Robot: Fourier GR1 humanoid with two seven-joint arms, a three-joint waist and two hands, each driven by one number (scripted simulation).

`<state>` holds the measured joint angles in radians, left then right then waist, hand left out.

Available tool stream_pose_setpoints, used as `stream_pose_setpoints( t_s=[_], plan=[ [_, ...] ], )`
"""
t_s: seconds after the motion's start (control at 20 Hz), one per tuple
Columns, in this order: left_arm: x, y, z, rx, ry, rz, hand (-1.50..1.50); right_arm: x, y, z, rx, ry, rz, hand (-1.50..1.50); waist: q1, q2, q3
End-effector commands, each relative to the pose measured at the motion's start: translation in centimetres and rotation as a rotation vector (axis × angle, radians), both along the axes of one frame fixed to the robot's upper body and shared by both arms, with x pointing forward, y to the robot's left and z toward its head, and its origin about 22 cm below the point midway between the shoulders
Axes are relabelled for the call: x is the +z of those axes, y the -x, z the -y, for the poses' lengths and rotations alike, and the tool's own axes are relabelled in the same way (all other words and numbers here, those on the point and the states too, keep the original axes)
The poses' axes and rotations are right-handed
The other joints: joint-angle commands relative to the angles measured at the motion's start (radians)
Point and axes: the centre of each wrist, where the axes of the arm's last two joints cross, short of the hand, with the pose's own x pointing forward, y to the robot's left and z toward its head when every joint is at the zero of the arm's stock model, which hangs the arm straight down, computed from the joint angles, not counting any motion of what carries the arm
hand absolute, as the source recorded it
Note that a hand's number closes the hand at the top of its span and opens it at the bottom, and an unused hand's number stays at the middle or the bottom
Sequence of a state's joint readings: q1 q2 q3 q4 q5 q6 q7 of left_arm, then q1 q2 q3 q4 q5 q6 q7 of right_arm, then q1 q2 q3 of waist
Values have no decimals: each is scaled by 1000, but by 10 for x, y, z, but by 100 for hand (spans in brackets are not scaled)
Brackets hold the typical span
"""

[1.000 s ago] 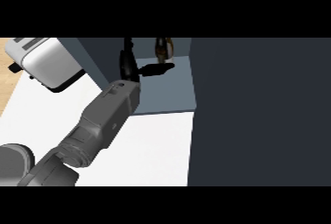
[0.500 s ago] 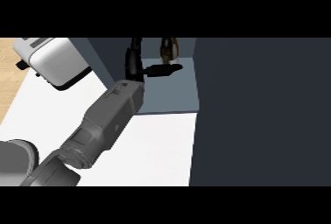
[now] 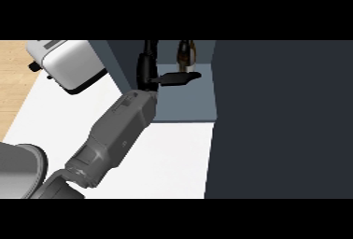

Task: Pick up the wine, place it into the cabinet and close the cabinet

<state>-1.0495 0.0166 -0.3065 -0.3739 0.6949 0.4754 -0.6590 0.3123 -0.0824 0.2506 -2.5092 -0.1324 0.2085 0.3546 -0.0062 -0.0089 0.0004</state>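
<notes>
The wine bottle, dark with a brownish label, stands upright deep inside the open cabinet, on its blue-grey floor. My left hand is inside the cabinet just left of the bottle. Its fingers point straight toward the back, and its thumb sticks out to the right, ending in front of the bottle's base. Nothing is curled round the bottle. The grey forearm comes in from the lower left. My right hand shows nowhere.
The cabinet's dark door stands open and fills the right side of the view. A silver toaster sits on the white counter left of the cabinet. A grey rounded shape sits at the lower left.
The whole scene has slid to the right in view. The left hand stays beside the bottle, with its thumb now stretched out straighter.
</notes>
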Motion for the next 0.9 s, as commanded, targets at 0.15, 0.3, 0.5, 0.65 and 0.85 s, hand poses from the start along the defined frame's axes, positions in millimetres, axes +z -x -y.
stream_pose_setpoints(
  t_s=[0.15, 0.3, 0.5, 0.65, 0.85],
  plan=[
    [-6, 18, -8, -41, 29, 37, -150, 34, 44, 7, 18, -46, 55, -150, 15, -7, 0],
    [-5, 32, -5, -65, 65, 25, -150, 34, 42, 4, 9, -49, 58, -150, 29, -11, -1],
    [-5, 58, 4, -124, 100, 6, -150, 35, 38, 3, 8, -37, 59, -150, 32, -10, -1],
    [-23, 86, 0, -144, 133, 17, -150, 35, 38, 2, 2, -33, 74, -150, 22, -4, -1],
    [-15, 117, -6, -150, 158, 33, -150, 35, 33, 6, 7, -24, 74, -150, 30, -6, 0]
  ],
)
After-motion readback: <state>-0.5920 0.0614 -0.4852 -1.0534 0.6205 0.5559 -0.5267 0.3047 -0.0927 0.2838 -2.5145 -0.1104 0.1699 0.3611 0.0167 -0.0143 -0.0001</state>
